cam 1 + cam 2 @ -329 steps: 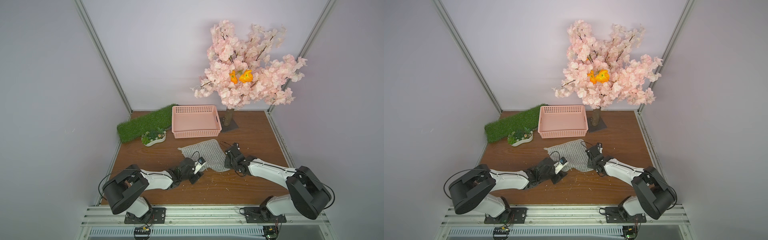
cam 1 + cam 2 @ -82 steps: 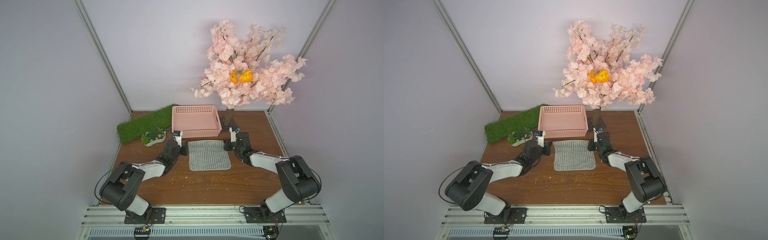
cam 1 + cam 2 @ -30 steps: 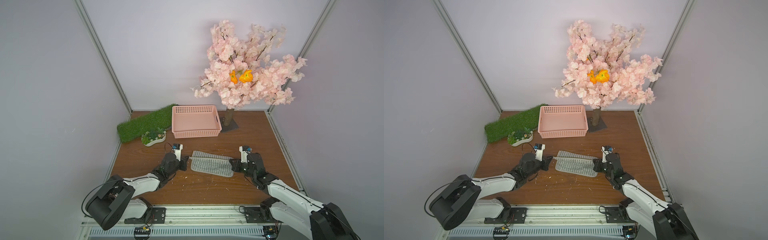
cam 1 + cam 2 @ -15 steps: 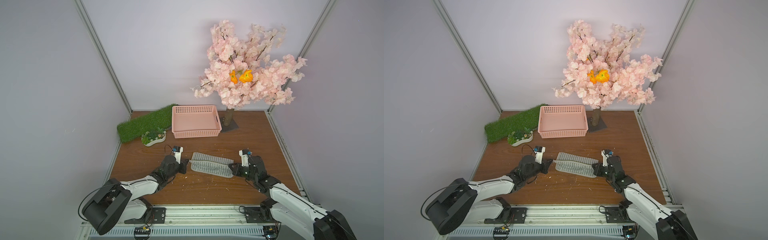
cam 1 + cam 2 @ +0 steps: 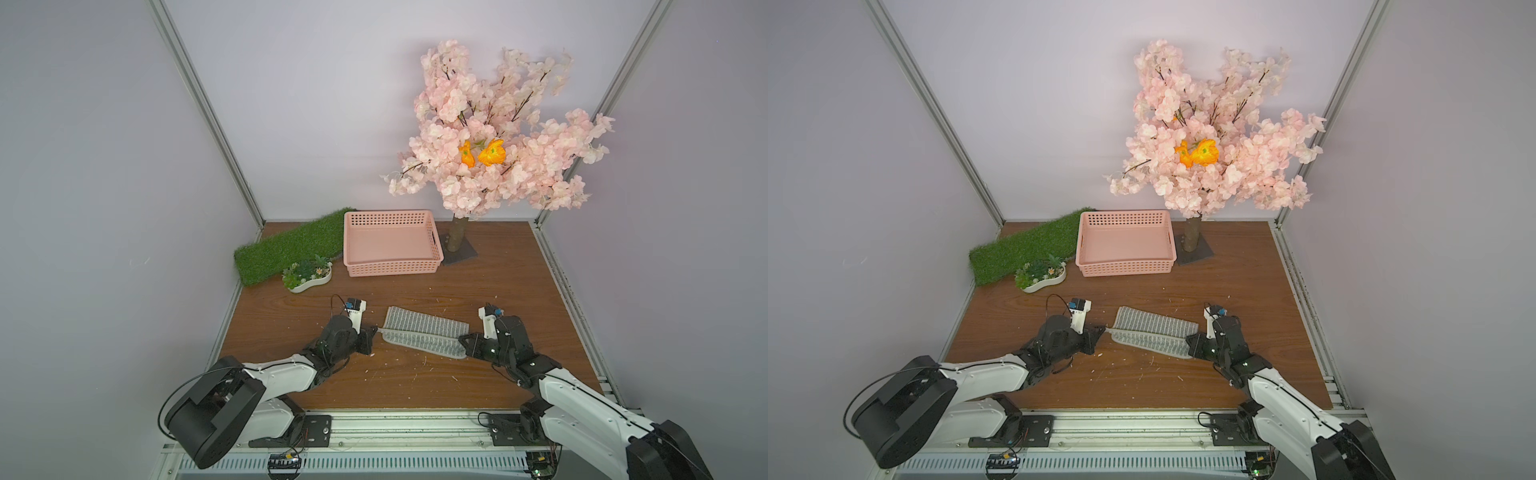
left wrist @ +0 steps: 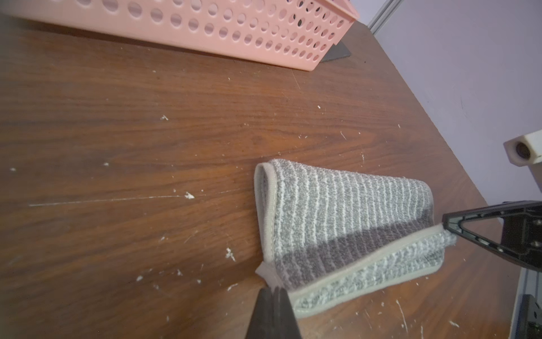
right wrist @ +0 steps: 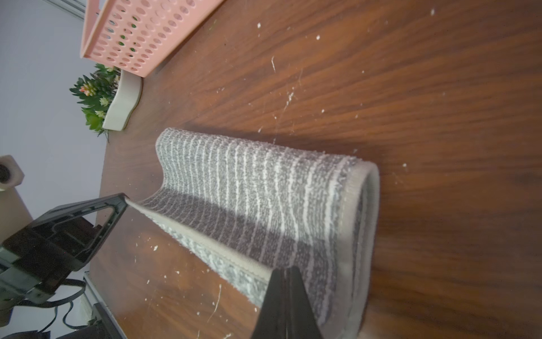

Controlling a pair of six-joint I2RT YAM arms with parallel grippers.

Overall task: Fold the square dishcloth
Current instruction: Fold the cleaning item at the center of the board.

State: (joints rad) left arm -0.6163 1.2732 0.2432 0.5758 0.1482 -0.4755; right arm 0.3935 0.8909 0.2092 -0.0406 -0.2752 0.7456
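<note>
Left gripper (image 5: 373, 333) and right gripper (image 5: 464, 342) are each clamping one end of the raised hem of the cloth (image 5: 422, 328), stretching it taut so the top layer can land square on the half lying mid-table (image 5: 415, 386); the basket (image 5: 390, 269) is sitting well beyond, clear of it.

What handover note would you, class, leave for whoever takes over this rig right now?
Left end effector: shut on one corner of the grey striped fuzzy dishcloth.
Right end effector: shut on the neighbouring corner.
Cloth: on the brown wooden table, doubled over, held hem raised.
Done: first fold brought over.
To do: lay the hem down, release.
</note>
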